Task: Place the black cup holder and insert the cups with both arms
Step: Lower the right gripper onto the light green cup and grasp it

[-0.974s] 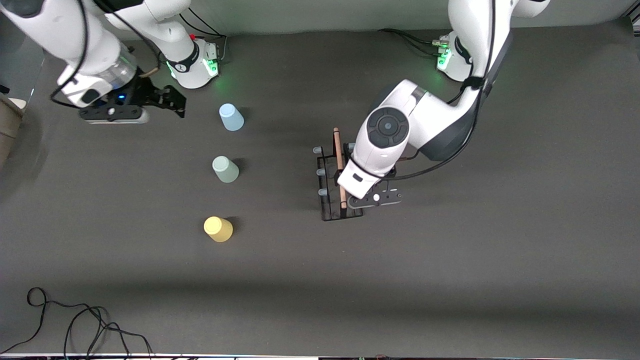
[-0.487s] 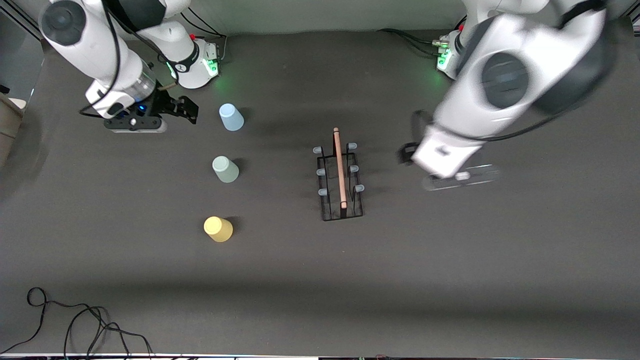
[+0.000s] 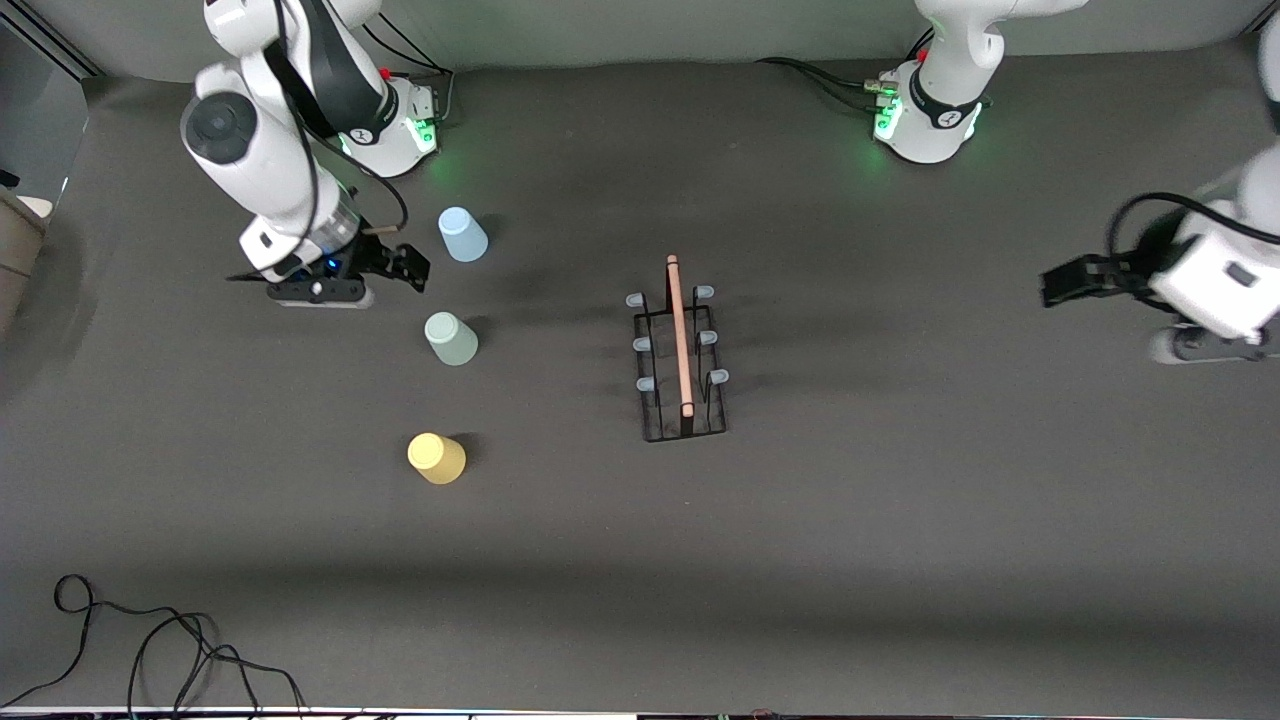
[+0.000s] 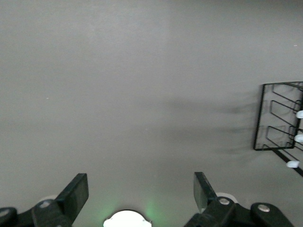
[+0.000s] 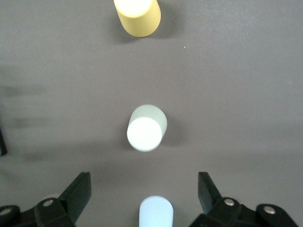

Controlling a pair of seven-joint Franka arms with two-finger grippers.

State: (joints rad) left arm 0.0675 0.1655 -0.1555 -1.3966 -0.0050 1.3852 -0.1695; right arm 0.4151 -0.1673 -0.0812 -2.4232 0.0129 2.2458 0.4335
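Observation:
The black cup holder (image 3: 680, 352) stands mid-table with its wooden rod handle on top; part of it shows in the left wrist view (image 4: 279, 124). The light blue cup (image 3: 463, 234), pale green cup (image 3: 451, 338) and yellow cup (image 3: 437, 458) stand in a row toward the right arm's end. My right gripper (image 3: 411, 268) is open and empty, over the table beside the blue and green cups. Its wrist view shows the blue cup (image 5: 156, 212) between the open fingers (image 5: 75, 193), then the green cup (image 5: 147, 128) and yellow cup (image 5: 137, 16). My left gripper (image 3: 1066, 282) is open and empty, over the table's left-arm end.
The green-lit arm bases (image 3: 398, 118) (image 3: 925, 112) stand at the table's edge farthest from the front camera. A loose black cable (image 3: 150, 650) lies at the near corner on the right arm's end. Dark bare tabletop (image 3: 900, 500) surrounds the holder.
My left gripper moved up from the holder and swung away to the left arm's end of the table. My right gripper moved in toward the blue and green cups.

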